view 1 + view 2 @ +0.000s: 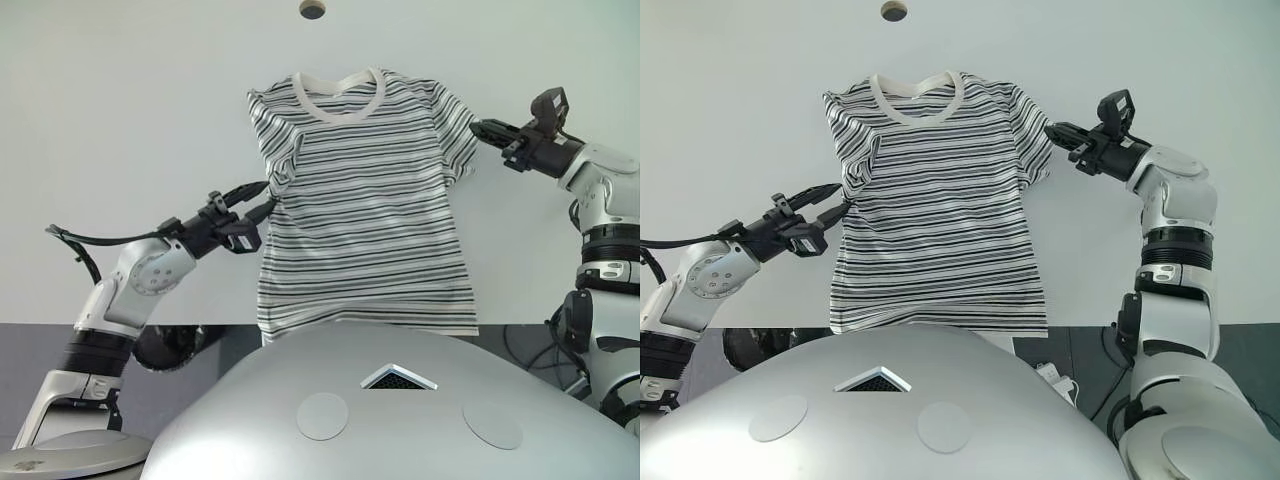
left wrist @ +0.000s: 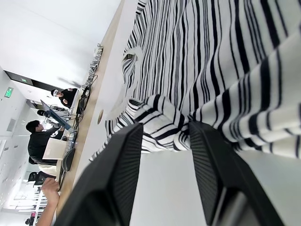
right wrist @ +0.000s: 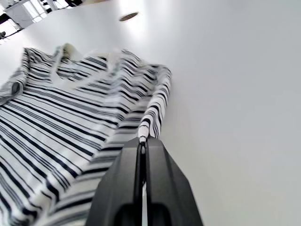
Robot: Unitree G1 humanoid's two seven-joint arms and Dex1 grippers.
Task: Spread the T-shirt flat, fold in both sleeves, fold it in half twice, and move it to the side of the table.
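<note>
Left claw [image 2: 164,136] first: we see its two ribbed black fingers [image 2: 120,174] spread apart, with the crumpled left sleeve [image 1: 281,170] sitting right at the gap and nothing gripped. Over to the right claw [image 3: 142,141]: its fingers are pressed together, tips at the edge of the right sleeve [image 1: 455,128]. Whether any cloth is nipped between them, we cannot tell. The T-shirt [image 1: 365,200] lies on the white table [image 1: 120,120], collar [image 1: 338,95] at the far side, hem nearest us, body mostly flat.

We judge the spreading isn't finished, because that left sleeve is doubled over on itself. To do it well, we'd close on the sleeve's outer layer only, low to the table. Then we'd draw it outward until the stripes run straight, while the other side anchors the shirt so it doesn't slide.

Gently here. We take this for a thin, soft knit, black and white stripes with a plain cream ribbed neckband. It will likely stretch and drag wrinkles along. The tabletop looks smooth and matte, so we expect the cloth to slip easily.
</note>
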